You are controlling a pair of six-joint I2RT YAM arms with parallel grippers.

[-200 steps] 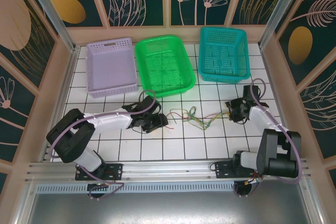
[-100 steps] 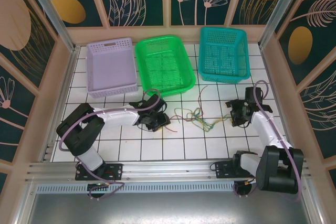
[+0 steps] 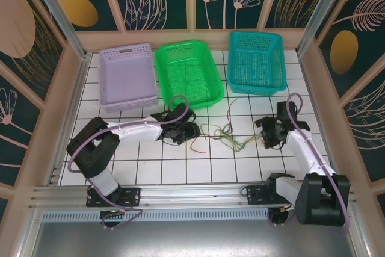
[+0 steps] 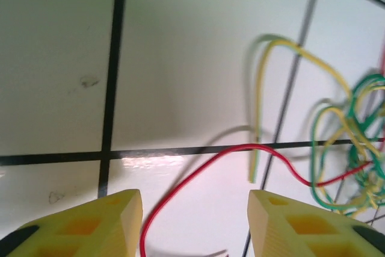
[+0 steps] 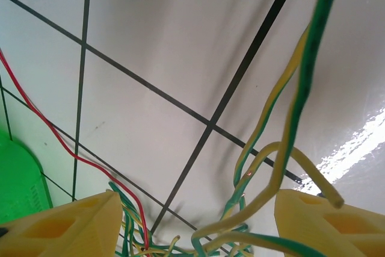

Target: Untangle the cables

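Left claw point(image 3: 185, 132) spread, low over the white gridded surface point(image 3: 144, 167). Red wire point(image 4: 264, 148) runs loose across the gap between its fingers, unpinched. Right claw point(image 3: 266, 130) spread too, with yellow-green strands point(image 5: 289, 118) hanging through its gap. Cables point(image 3: 225, 133) lie knotted mid-surface between both claws. Behind them, in a row: lilac basket point(image 3: 129, 104), green basket point(image 3: 201, 102), teal basket point(image 3: 255, 88).

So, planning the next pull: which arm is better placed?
Probably left: the red cable has its free end between the open fingers of the left gripper; the right gripper faces several crossing strands.
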